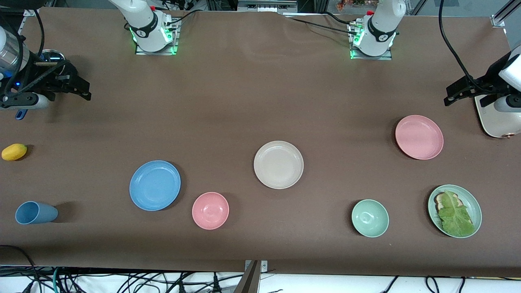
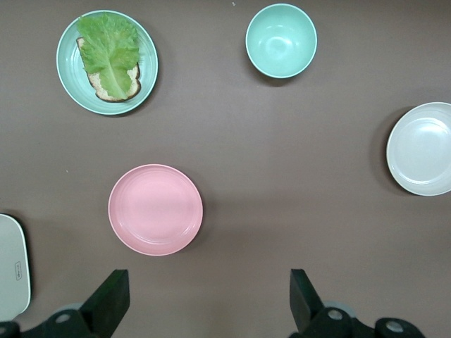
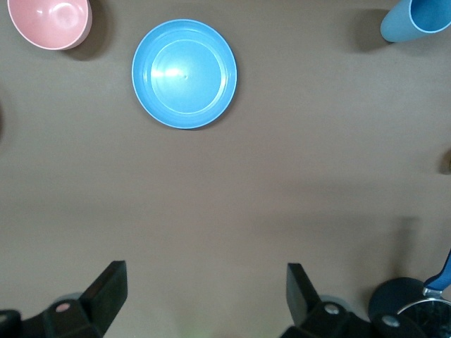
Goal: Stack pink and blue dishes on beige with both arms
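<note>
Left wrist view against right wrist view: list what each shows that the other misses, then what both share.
Only the left wrist view shows the pink plate, the beige plate, the pale green bowl and the green plate with bread and lettuce. Only the right wrist view shows the blue plate, the pink bowl and the blue cup. Both show brown table and their own gripper, left gripper and right gripper, fingers open, holding nothing.

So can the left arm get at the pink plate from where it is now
Probably yes. The left gripper hangs open near the left arm's end of the table, and the pink plate lies by itself on bare cloth. The white appliance beside it doesn't touch it.
</note>
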### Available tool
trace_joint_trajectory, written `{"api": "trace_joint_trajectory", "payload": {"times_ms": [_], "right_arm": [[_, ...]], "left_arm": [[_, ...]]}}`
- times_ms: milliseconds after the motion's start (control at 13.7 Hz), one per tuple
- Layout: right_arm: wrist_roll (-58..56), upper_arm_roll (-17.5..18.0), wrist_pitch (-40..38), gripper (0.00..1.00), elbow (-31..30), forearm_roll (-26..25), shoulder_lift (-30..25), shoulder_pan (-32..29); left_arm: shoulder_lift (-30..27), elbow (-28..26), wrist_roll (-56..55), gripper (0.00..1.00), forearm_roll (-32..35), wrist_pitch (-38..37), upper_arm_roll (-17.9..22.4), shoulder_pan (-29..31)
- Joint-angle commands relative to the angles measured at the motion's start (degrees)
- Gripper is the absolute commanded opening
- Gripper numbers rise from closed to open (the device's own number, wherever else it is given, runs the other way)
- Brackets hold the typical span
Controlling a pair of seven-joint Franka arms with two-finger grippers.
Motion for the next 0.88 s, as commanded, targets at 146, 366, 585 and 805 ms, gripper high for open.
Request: {"api": "trace_joint_trajectory", "payload": {"times_ms": [146,366,585,805], "right_arm": [[0.8,0.4,0.2,1.0,-0.6,-0.8,-1.0,0.1],[0.8,0.4,0.2,1.0,-0.6,-0.8,-1.0,0.1],[0.8,0.4,0.2,1.0,-0.6,-0.8,-1.0,0.0],[0.8,0.4,0.2,1.0,-0.6,-0.8,-1.0,0.1]], "left_arm": [[1.5,2.2,1.4,1.0,-0.8,-1.3,0.1,0.5],[1.8,2.1,1.2,1.0,-0.7,-1.3,0.1,0.5],[2.2,2.2,1.3,1.0,-0.7,-1.3,0.1,0.6],[2.7,2.2,0.8,1.0,-0.8,-0.8,0.0,0.3]]}}
